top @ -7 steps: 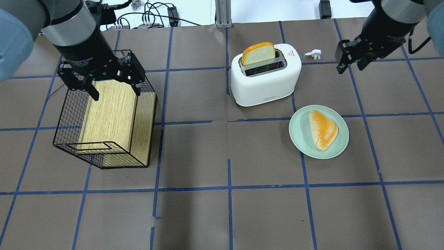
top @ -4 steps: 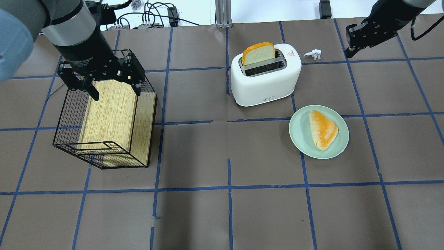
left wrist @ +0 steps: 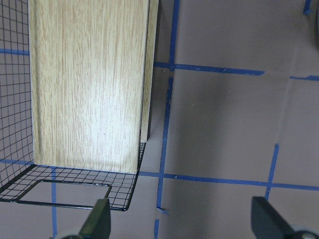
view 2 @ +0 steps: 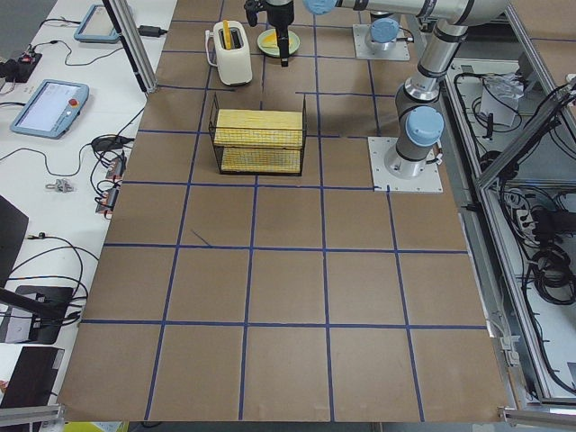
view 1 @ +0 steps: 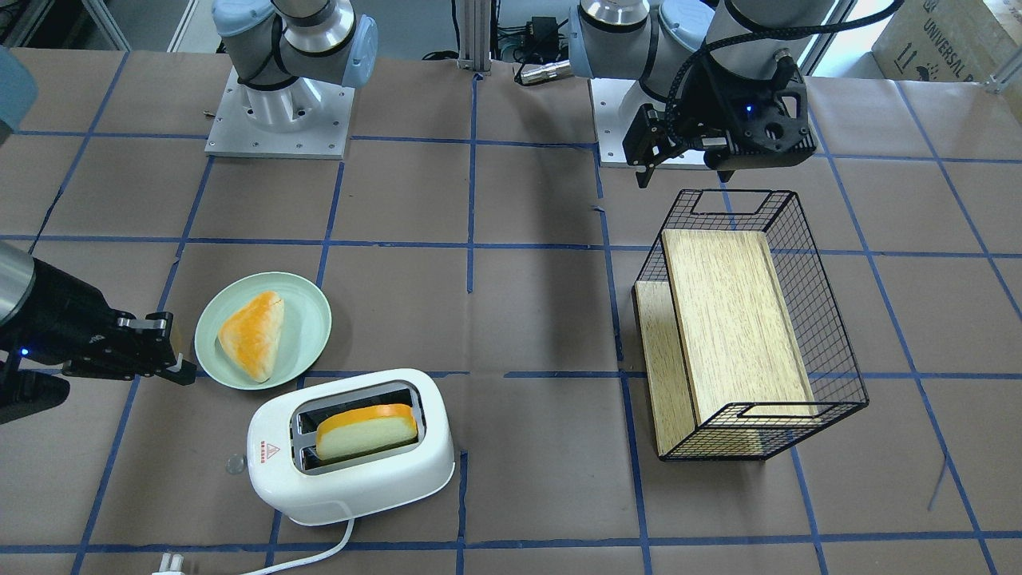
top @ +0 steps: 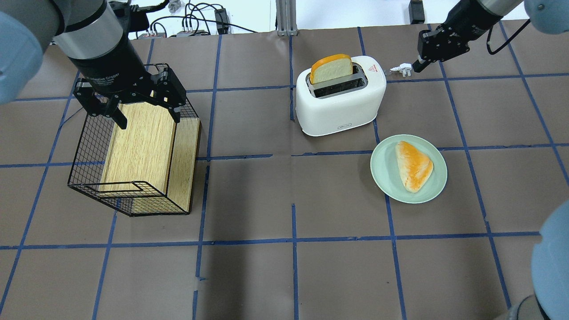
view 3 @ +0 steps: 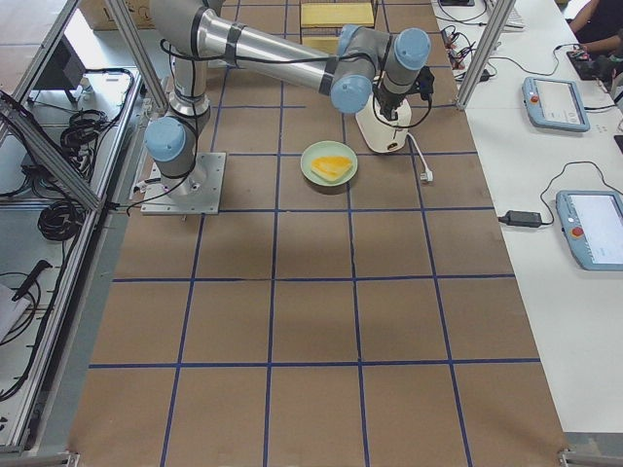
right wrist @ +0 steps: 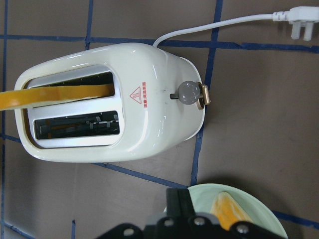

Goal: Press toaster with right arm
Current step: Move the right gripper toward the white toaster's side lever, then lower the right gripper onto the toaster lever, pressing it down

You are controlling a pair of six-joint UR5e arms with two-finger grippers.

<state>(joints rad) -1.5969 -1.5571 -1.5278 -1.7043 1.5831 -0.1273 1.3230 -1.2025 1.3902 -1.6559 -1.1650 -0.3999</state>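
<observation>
The white two-slot toaster stands at the far middle of the table, with a slice of bread upright in its far slot. Its lever knob sticks out of its right end and also shows in the front view. My right gripper is shut and empty. It hovers to the right of the toaster, over the white plug, apart from the lever. It also shows in the front view and the right wrist view. My left gripper is open and empty over the wire basket.
A black wire basket with a wooden insert lies on the left, under the left gripper. A pale green plate with a triangular bun sits in front of the toaster's right end. The toaster's cord runs beyond it.
My right gripper has swung away, then left and down toward the toaster's right end, over the plug. The left arm and the toaster have not moved.
</observation>
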